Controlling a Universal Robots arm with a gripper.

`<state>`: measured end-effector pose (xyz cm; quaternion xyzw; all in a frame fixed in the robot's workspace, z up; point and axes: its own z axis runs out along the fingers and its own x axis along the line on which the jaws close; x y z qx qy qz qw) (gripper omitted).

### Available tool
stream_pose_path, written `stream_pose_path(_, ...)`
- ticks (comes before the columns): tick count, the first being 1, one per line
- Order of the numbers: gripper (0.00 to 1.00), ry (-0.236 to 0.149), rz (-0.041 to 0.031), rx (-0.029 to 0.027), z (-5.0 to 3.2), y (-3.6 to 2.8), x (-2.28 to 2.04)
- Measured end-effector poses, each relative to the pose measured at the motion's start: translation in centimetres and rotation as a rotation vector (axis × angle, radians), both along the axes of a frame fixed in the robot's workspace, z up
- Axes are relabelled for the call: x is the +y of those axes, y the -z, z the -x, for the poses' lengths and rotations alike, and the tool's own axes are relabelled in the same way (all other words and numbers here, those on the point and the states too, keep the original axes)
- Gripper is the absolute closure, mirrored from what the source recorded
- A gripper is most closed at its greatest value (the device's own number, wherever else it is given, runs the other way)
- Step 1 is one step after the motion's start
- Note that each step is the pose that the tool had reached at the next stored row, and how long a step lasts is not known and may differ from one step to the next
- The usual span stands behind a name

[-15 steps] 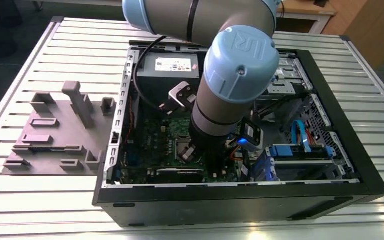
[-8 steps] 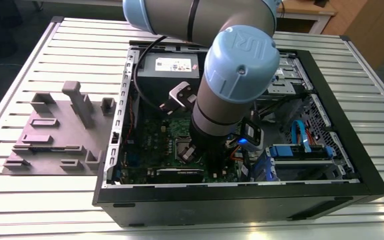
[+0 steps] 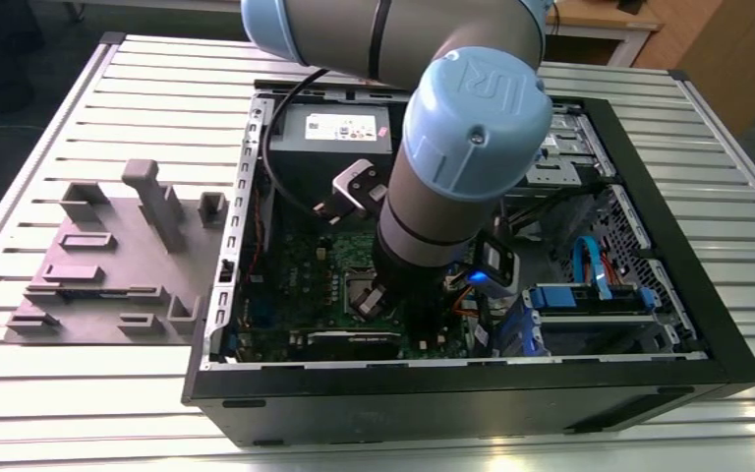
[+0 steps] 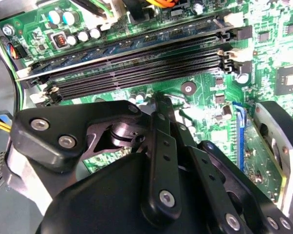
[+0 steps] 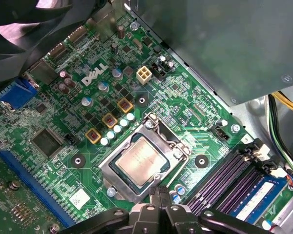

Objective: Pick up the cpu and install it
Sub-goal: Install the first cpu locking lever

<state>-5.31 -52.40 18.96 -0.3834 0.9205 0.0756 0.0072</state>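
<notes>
In the exterior view the arm reaches steeply down from above into the open computer case, which lies on its side on the slatted tabletop, its wrist low over the green motherboard. The cpu sits flat inside the socket frame on that board, silvery top up. The claw hovers just beside the socket's edge, near the memory slots, its fingers drawn together and gripping nothing. A grey fixture block lies on the tabletop at the exterior view's left.
</notes>
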Motion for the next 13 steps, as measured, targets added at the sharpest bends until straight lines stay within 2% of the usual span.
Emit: stream_pose_path(13,0.9,0.0,-0.0001,-0.0007,-0.14,0.07,0.01)
